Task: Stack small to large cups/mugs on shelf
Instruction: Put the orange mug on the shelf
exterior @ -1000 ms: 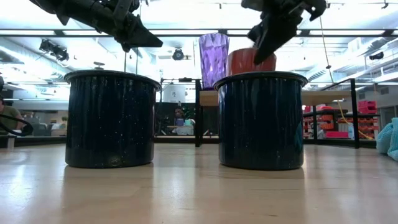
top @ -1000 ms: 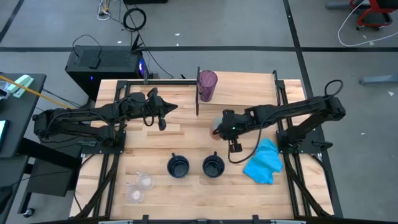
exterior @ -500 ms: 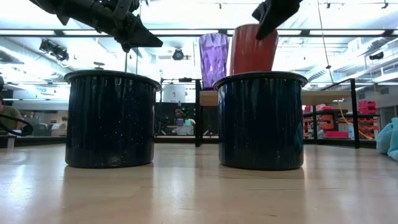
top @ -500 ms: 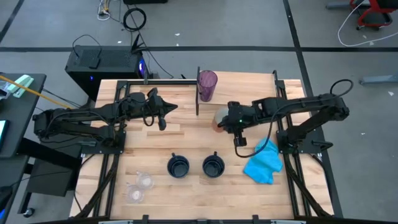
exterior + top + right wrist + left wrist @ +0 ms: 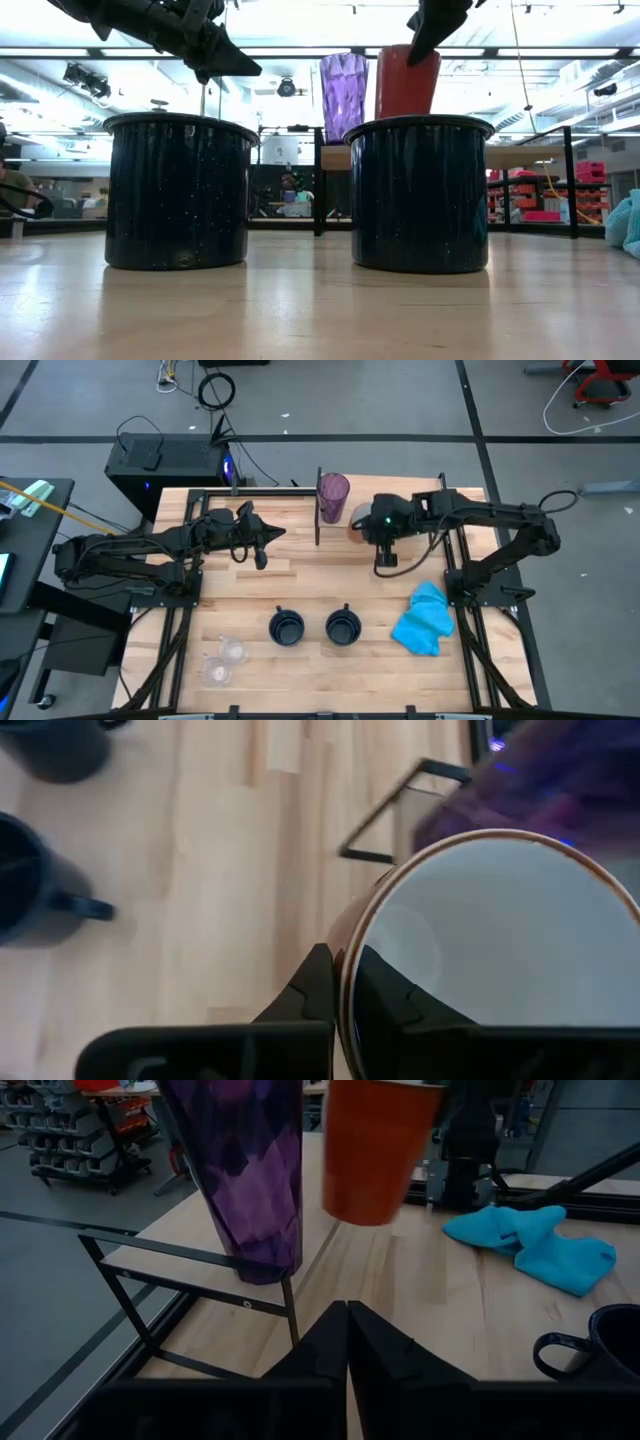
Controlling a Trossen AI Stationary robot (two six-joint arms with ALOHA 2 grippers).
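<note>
Right gripper fingers pinch the empty orange mug's rim beside the purple tumbler; left fingers closed

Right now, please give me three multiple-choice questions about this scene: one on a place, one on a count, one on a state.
1. Where does the purple tumbler stand?
A. Beside the blue cloth
B. At the table's far edge, by the black uprights
C. Inside a navy mug

2. How many dark navy mugs are on the table?
A. One
B. Two
C. Four

3. What is the right gripper doing?
A. Holding the orange mug by its rim, lifted
B. Hanging open
C. Pressing the cloth

Answers: B, the high view shows it there; B, two stand side by side; A, the left wrist view shows the mug clear of the wood.
</note>
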